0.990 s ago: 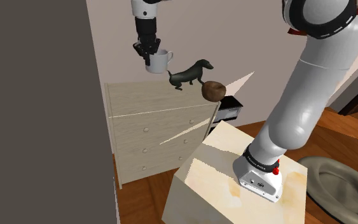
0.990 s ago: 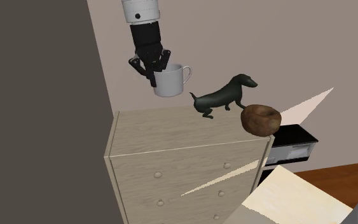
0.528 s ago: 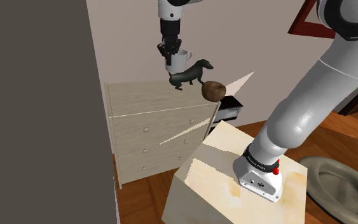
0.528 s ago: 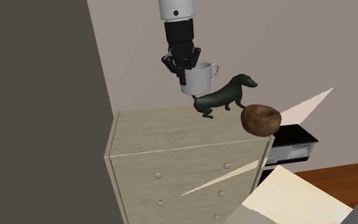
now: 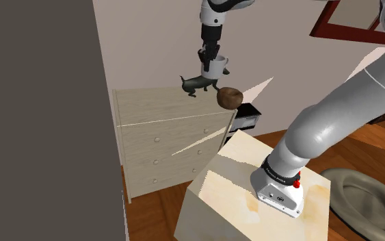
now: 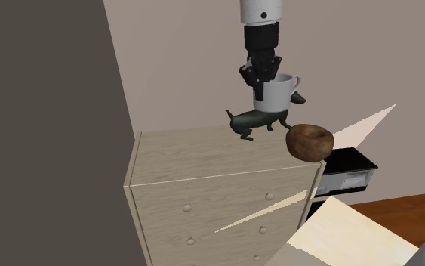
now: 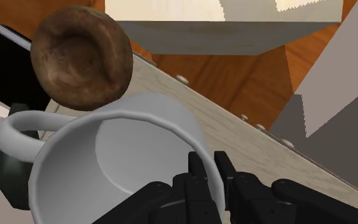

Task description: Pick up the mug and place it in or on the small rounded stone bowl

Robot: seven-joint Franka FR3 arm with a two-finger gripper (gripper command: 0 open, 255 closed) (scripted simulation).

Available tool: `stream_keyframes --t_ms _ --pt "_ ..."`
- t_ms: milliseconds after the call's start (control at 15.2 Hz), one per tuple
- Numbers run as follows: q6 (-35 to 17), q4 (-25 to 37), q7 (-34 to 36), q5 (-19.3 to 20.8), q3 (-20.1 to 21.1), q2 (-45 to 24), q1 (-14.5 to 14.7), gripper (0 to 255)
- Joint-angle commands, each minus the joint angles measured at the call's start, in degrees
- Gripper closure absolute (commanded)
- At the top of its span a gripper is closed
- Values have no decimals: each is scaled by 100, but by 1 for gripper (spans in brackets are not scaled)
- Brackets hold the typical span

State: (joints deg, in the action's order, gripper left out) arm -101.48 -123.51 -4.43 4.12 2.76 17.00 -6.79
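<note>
A white mug (image 5: 214, 66) (image 6: 273, 94) (image 7: 117, 159) hangs in the air, and my black gripper (image 5: 209, 57) (image 6: 260, 78) (image 7: 209, 184) is shut on its rim. The mug sits above the dark dog figurine (image 5: 196, 84) (image 6: 254, 121) on the pale dresser (image 5: 163, 103) (image 6: 195, 155). The brown rounded bowl (image 5: 230, 97) (image 6: 309, 141) (image 7: 82, 56) rests at the dresser's corner, below the mug and to its right in both exterior views. In the wrist view the bowl lies just beyond the mug's handle (image 7: 20, 127), its hollow facing up.
A tall dark wall (image 5: 40, 123) (image 6: 48, 143) stands left of the dresser. The wall rises right behind the dresser. A black and white box (image 5: 245, 116) (image 6: 346, 172) sits low beyond the bowl. My stand (image 5: 252, 185) is in front of the dresser and to its right.
The arm carried the mug steadily to the right in both exterior views, from above the dresser's left part to over the dog figurine, close to the bowl. The grip held.
</note>
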Motion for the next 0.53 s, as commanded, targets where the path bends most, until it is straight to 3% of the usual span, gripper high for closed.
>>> stream_keyframes --t_ms 0,462 --pt "-15 -249 -228 57 -147 251 -89 255" --pt "19 -893 -1076 398 -761 1015 -466 255"
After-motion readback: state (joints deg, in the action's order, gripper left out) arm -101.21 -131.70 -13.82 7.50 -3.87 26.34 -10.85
